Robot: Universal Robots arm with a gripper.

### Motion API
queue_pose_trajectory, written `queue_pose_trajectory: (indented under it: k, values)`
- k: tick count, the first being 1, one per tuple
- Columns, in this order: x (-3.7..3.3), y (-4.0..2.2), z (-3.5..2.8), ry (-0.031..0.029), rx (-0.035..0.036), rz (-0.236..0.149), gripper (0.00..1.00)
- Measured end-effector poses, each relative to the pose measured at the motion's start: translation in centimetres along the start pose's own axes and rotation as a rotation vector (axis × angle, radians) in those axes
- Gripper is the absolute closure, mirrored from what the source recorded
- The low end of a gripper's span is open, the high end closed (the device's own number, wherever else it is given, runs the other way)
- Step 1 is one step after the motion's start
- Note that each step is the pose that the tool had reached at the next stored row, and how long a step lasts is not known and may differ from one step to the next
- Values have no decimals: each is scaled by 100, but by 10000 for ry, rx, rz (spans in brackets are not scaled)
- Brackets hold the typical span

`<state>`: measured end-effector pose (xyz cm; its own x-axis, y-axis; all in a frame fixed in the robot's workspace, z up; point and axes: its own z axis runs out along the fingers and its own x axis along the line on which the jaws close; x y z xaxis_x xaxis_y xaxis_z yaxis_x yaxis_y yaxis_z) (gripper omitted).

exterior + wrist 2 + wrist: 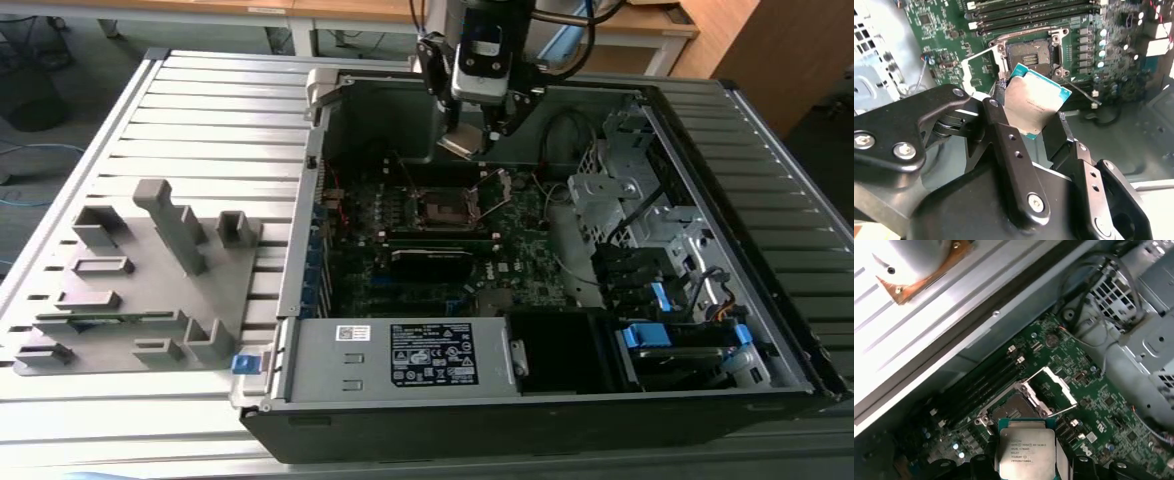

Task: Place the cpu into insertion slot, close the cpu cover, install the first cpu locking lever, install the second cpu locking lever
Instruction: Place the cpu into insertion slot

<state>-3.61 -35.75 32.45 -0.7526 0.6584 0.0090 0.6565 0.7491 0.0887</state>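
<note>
Gripper: fingers closed on two opposite edges of the cpu. It hangs inside the open computer case.
Cpu: clamped in the jaws and held in the air, clear of the board, with its silver metal top facing both wrist cameras. It is nearly square, so it has no real long axis.
Governing relation: in the exterior view the insertion slot lies at about 6 o'clock from the cpu, below it and apart from it.
Alignment (judged): in the second wrist view the chip looks tilted and turned against the slot's rim.
Insertion slot: dark recess, bare and unoccupied.
Cpu cover: silver frame swung up off the slot, standing beside it on its hinge edge.
Memory slots: long black rows just beyond the slot.
</note>
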Motion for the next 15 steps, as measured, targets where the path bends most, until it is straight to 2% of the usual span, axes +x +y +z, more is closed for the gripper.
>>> queue_pose_trajectory:
  k: [9,15]
  values:
    - [0,-1,13,-124,-12,1383,46]
    - [0,-2,28,-220,-20,2448,46]
